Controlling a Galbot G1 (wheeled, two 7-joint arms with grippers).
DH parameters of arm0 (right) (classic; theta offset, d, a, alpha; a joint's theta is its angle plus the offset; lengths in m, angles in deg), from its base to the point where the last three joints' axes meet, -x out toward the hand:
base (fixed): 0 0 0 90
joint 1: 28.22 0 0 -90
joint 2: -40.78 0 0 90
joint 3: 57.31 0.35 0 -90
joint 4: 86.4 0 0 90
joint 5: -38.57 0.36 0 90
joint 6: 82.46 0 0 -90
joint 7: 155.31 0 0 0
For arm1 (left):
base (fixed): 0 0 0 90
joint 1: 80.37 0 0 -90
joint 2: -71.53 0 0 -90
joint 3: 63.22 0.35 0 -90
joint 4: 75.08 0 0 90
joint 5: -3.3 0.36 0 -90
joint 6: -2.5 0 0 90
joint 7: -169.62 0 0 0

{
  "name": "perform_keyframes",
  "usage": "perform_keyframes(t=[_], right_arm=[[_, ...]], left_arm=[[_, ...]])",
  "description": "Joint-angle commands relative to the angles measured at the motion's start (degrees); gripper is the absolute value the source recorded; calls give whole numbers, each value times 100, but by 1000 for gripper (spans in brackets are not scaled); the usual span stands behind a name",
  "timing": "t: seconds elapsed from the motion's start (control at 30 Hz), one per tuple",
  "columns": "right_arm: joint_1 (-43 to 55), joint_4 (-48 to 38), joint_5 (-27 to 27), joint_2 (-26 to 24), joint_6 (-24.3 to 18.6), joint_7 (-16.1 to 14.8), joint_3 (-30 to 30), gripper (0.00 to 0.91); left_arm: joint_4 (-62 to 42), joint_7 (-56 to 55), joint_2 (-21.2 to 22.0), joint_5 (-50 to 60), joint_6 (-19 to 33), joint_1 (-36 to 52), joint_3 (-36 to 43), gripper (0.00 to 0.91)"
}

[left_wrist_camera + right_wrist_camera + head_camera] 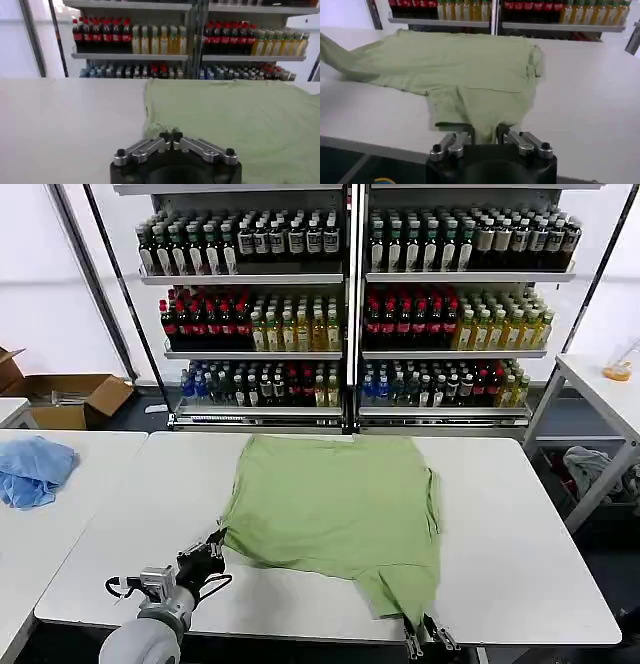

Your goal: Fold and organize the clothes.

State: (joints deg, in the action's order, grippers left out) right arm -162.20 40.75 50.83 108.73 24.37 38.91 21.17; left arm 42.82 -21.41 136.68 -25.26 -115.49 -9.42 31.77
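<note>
The light green shirt [330, 504] lies spread on the white table [520, 544], with a flap reaching down to the near edge. My left gripper [212, 546] is at the shirt's near left corner, shut on a pinch of bunched fabric. In the left wrist view its fingertips [171, 136] meet at the shirt's [235, 115] edge. My right gripper [424, 634] is at the table's near edge. In the right wrist view it [480, 132] is shut, with the tip of the shirt's [460, 65] flap between its fingers. The shirt's left corner is raised off the table.
A light blue cloth [35, 469] lies on the table to the left. Shelves of bottles [350, 304] stand behind the table. A cardboard box [70, 399] sits at the back left, and a side table with a grey cloth [590, 464] under it at the right.
</note>
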Motion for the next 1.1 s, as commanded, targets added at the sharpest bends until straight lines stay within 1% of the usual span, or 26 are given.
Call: perform_keyframes(t=[0.03, 0.2, 0.33, 0.4, 0.5, 0.6, 0.8, 0.87, 1.1], right_arm=[[1, 86, -14, 12, -19, -4, 17, 0], [-103, 421, 31, -124, -97, 0, 318, 0], [-83, 645, 206, -228, -156, 0, 620, 0], [7, 710, 262, -312, -175, -5, 759, 0], [282, 695, 489, -478, -180, 12, 958, 0], [674, 568, 698, -662, -156, 36, 1019, 0], [1534, 39, 1004, -1017, -109, 93, 726, 0], [2026, -247, 1054, -1128, -104, 103, 504, 0], [3259, -901, 1221, -1328, 14, 101, -97, 0]], left_arm=[[44, 5, 3, 0, 2, -10, -21, 20], [179, 13, -3, -47, -1, -84, -110, 20], [322, 21, -13, -88, -3, -179, -175, 20], [358, 22, -6, -96, -6, -214, -200, 20], [397, 27, -9, -121, -11, -227, -233, 20], [396, 31, -42, -167, -17, -182, -242, 20], [226, 37, -126, -204, -27, 80, -190, 20], [99, 44, -165, -196, -28, 181, -140, 20], [-412, 48, -275, -115, -42, 669, 120, 20]])
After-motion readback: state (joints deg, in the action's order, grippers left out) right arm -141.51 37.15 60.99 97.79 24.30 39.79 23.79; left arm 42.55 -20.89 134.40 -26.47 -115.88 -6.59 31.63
